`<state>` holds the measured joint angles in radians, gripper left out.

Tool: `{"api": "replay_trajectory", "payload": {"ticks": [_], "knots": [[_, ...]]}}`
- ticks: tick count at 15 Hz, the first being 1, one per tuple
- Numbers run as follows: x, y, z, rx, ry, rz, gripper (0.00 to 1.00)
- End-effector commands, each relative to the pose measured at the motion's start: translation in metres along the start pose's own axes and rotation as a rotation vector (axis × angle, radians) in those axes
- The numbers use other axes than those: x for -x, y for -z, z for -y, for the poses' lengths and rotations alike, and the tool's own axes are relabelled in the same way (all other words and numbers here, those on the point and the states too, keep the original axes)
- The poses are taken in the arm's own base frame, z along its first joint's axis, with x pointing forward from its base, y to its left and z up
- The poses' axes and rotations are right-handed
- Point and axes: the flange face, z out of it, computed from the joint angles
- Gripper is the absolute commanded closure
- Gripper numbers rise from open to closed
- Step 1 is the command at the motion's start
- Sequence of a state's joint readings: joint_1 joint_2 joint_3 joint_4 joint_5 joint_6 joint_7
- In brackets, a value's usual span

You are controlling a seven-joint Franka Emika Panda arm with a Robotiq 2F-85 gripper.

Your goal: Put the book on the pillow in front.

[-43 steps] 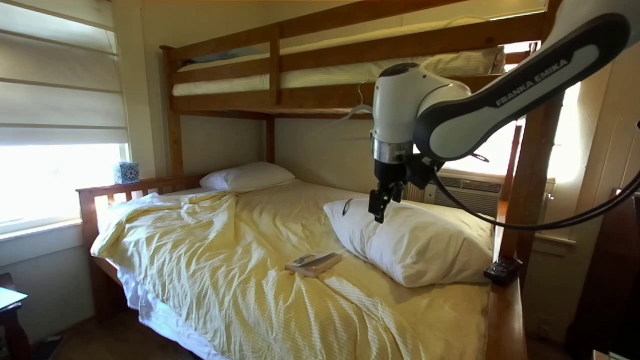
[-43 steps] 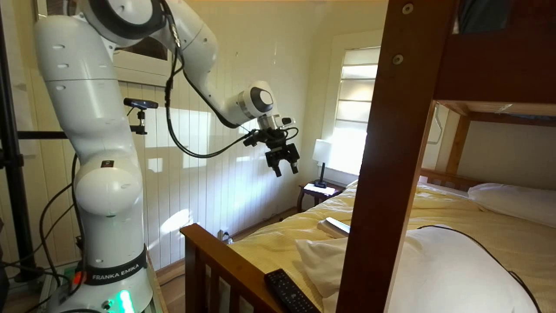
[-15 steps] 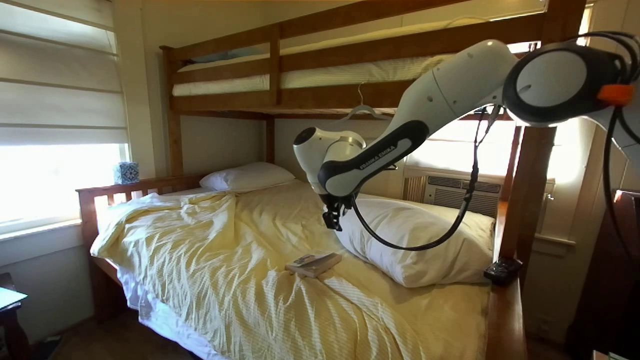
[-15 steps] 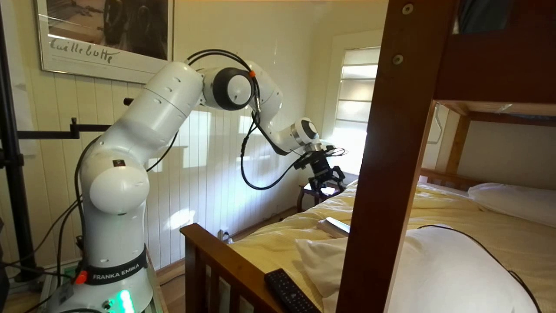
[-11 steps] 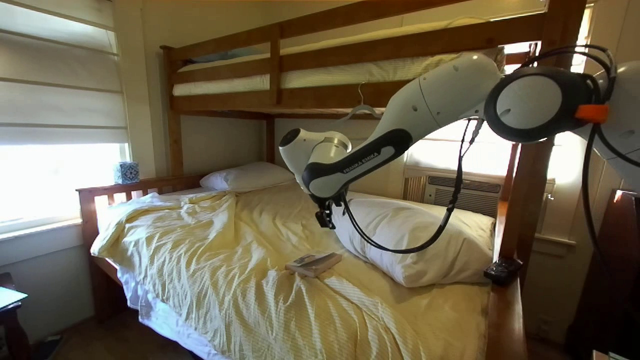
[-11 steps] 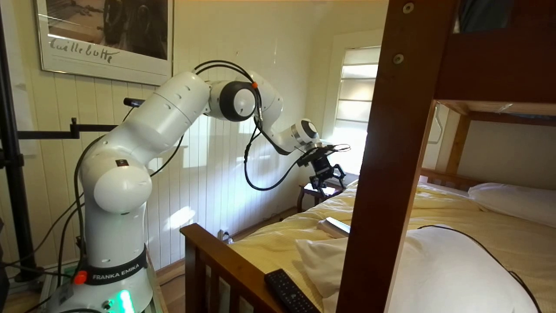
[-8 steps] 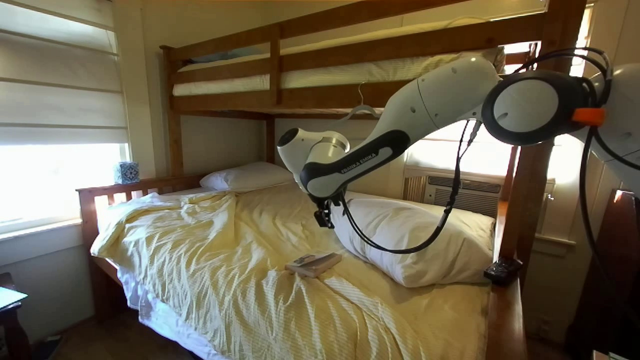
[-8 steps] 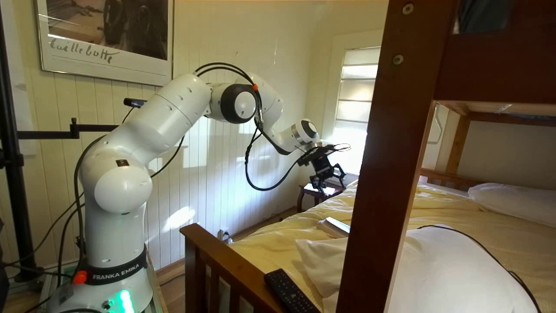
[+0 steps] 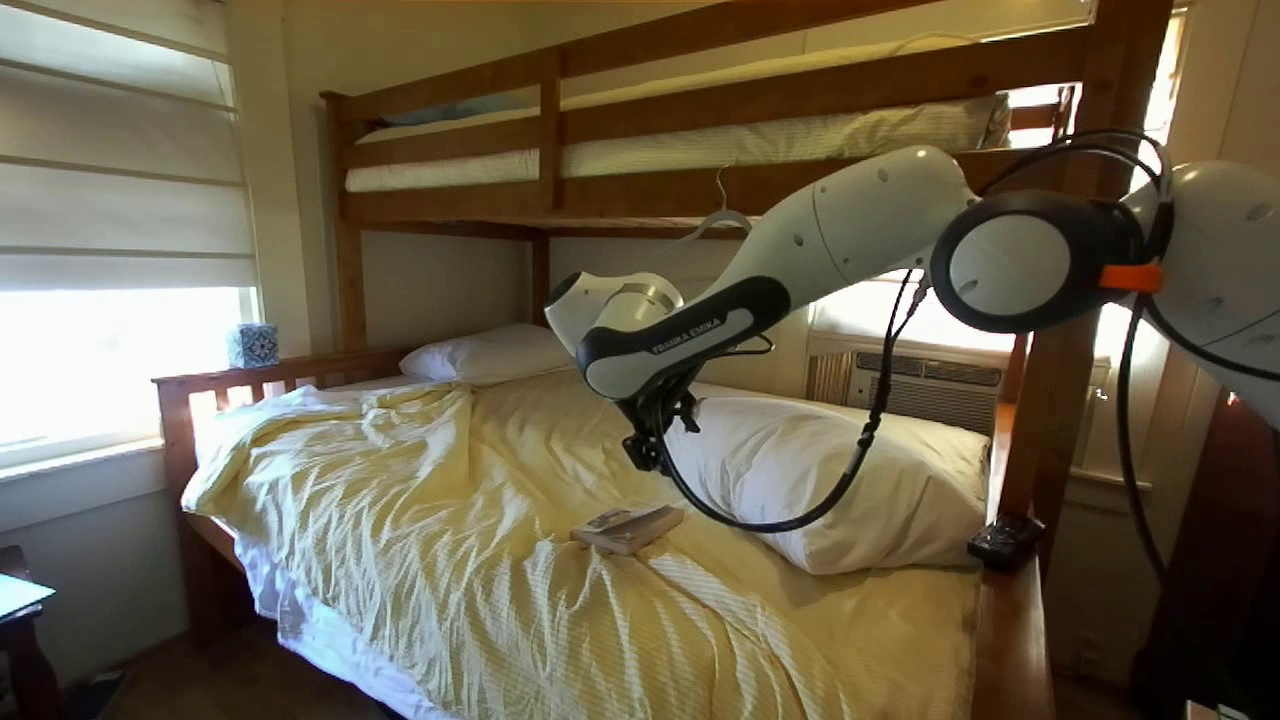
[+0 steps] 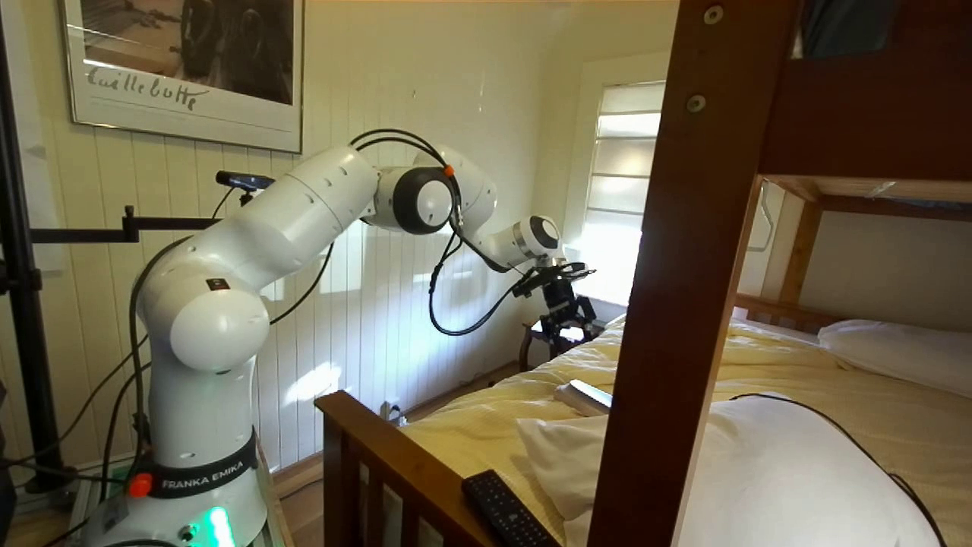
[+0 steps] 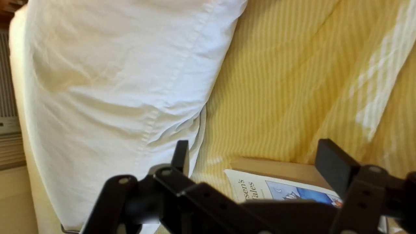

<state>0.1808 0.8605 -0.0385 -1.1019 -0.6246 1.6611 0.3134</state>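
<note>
The book [image 9: 628, 528] lies flat on the yellow bedspread, beside the large white pillow [image 9: 850, 505]. The book also shows in an exterior view [image 10: 586, 396], partly cut off by the bed post, and in the wrist view [image 11: 253, 188], where it has a pale illustrated cover and tan page edges. The plump pillow fills the left of the wrist view [image 11: 107, 97]. My gripper [image 11: 258, 161] is open and empty. Its fingers stand wide apart above the bed, and the book shows behind and between them, partly hidden by the gripper. It hangs in the air in both exterior views [image 9: 655, 455] [image 10: 568, 323].
A flatter white pillow [image 9: 495, 353] lies at the bed's far end. A wooden post [image 10: 683, 251] and the upper bunk rail [image 9: 620, 195] frame the bed. A black remote [image 10: 507, 509] lies on the end rail. A hanger [image 9: 722, 215] hangs from the upper bunk.
The arm has reached out from above the pillow toward the book's side and come lower. In the last half second the forearm sinks further and the gripper tilts. The book and pillows have not moved.
</note>
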Motion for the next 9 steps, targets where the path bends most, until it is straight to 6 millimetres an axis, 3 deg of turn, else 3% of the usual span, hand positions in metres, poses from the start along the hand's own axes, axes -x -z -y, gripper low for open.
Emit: {"api": "replay_trajectory", "payload": {"ticks": [1,3,9], "knots": [[-0.0138,0.0007,0.0146,0.073,-0.155,0.056,0.0],[-0.0067,-0.0036,0.0114,0.069,-0.106,0.052,0.0],[-0.013,-0.0039,0.0156,0.107,-0.132,0.06,0.0]]}}
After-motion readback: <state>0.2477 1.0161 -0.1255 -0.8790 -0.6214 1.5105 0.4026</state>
